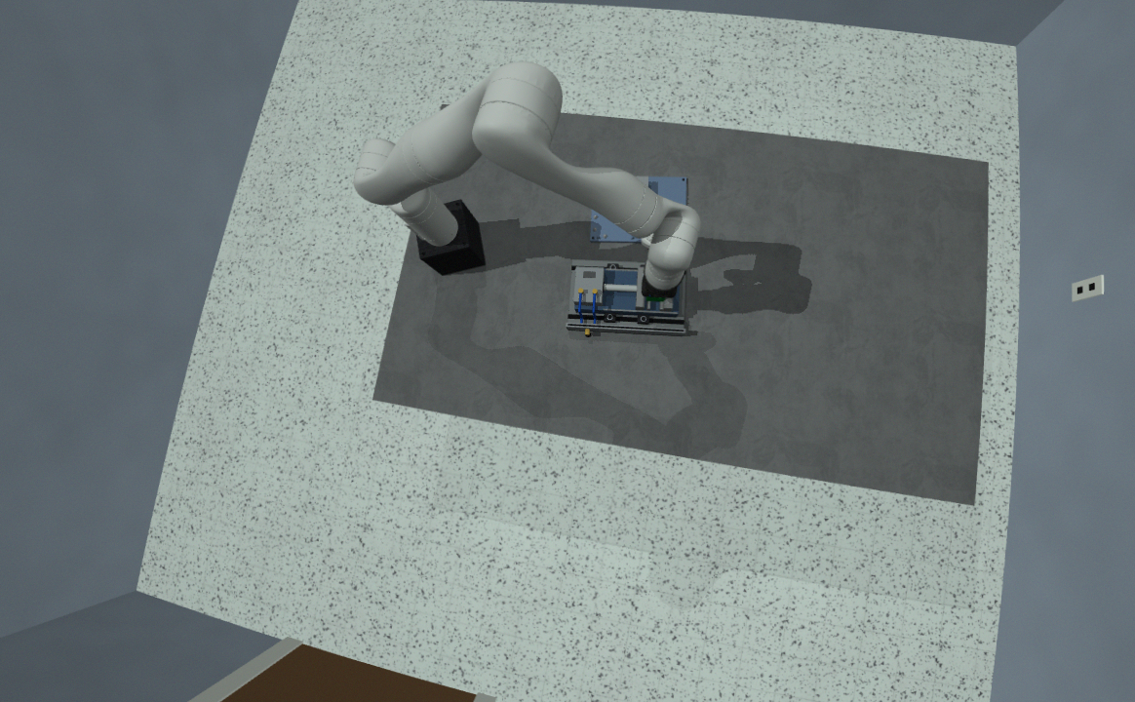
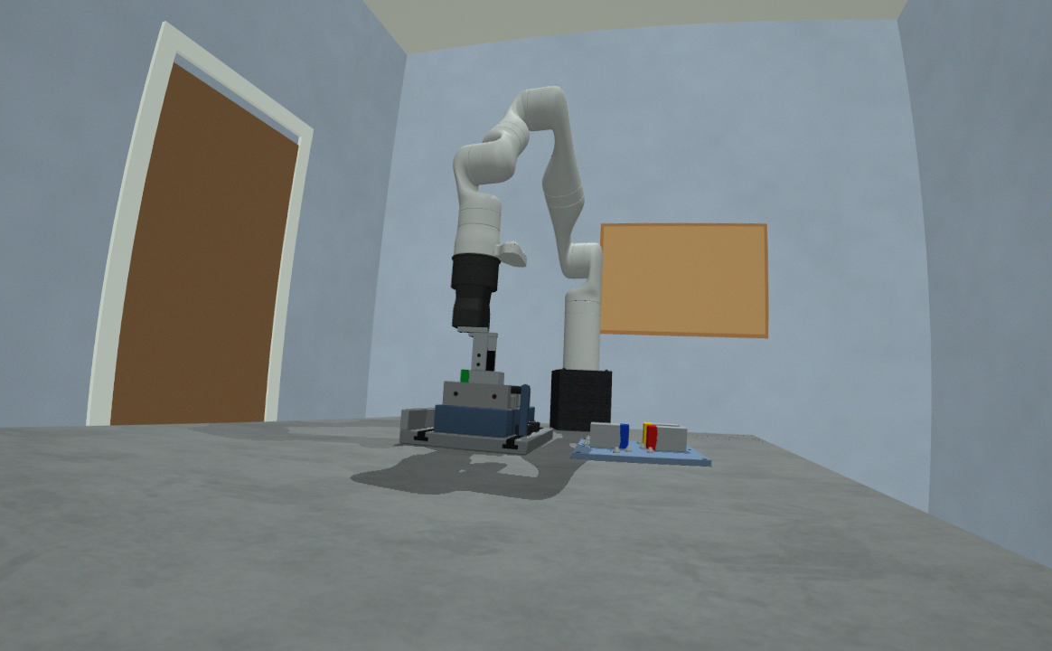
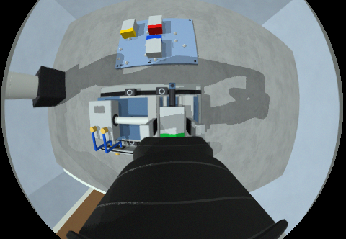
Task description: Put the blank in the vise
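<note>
Green-ended blank [image 3: 171, 123] lies in the vise [image 3: 109, 115] right under my wrist camera, its painted end toward the bottom of the wrist view and its bare end pointing toward the black rail on the far side of the vise; I cannot tell from here whether it touches the work stop or the fixed jaw. My gripper [image 2: 483, 356] hangs straight down over it with the fingers spread wide and nothing between them; in the side view the fingers reach down to about the top of the blank, beside the green patch [image 2: 464, 374]. To the left in the wrist view I see the white rod [image 3: 131, 120] of the vise and the end block with blue hoses [image 3: 102, 143]. Beyond the vise, near it on the grey table [image 2: 271, 526], sits the blue plate [image 3: 184, 44] with three more blanks lying apart from each other: a yellow-ended one [image 3: 129, 29], a red-ended one [image 3: 155, 24] and a blue-ended one [image 3: 154, 46]. Farther back stands the black pedestal [image 2: 579, 400] that carries the white arm [image 2: 477, 218].
</note>
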